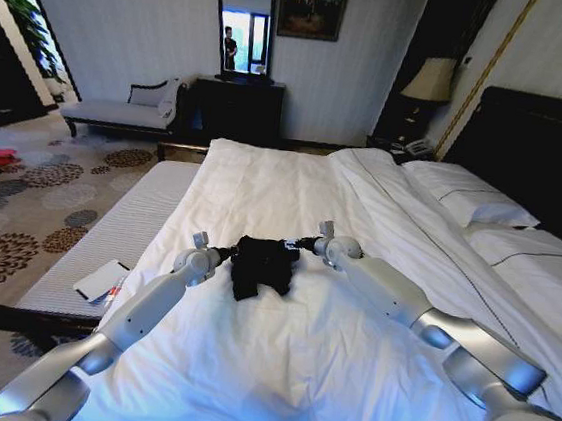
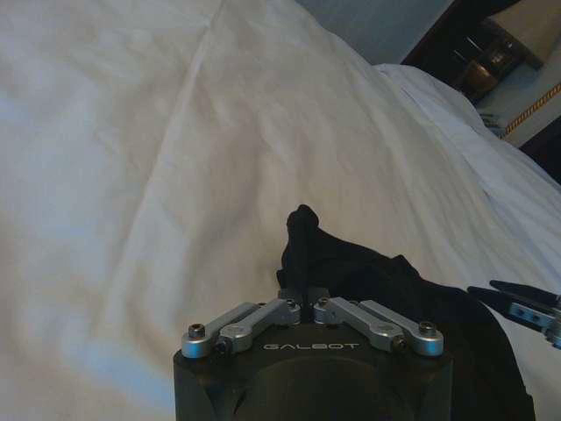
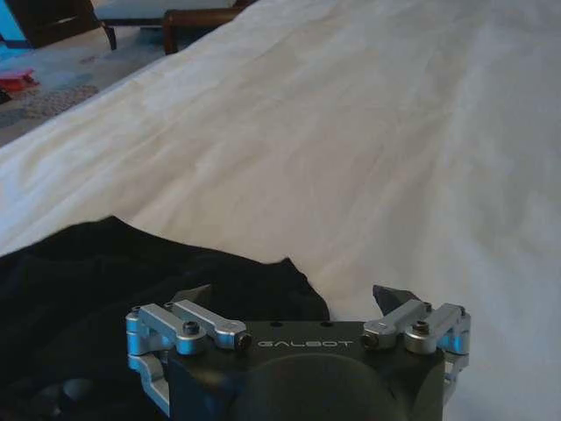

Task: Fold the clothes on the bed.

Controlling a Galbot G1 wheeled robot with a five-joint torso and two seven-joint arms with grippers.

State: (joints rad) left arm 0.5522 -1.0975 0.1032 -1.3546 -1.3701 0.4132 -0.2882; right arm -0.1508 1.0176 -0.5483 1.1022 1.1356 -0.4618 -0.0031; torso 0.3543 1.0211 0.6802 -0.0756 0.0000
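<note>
While the black T-shirt (image 1: 261, 265) lies bunched near the middle of the bed (image 1: 294, 187), well away from every edge, I have my left tool (image 1: 228, 255) pinched tight on a raised tuft at its left side. My right tool (image 1: 304, 243) is spread wide at the right side, gripping nothing. A one-sided pull would likely drag the bundle, wrinkling it further.

Head view: daylight enters at 10 o'clock; an unlit lamp (image 1: 430, 80) stands at 1 o'clock. White duvet (image 1: 276, 351) is evenly bright; walls bow at the edges. Wrist views: dimmer, soft focus, dark shirt (image 2: 412, 289) lacks detail.
</note>
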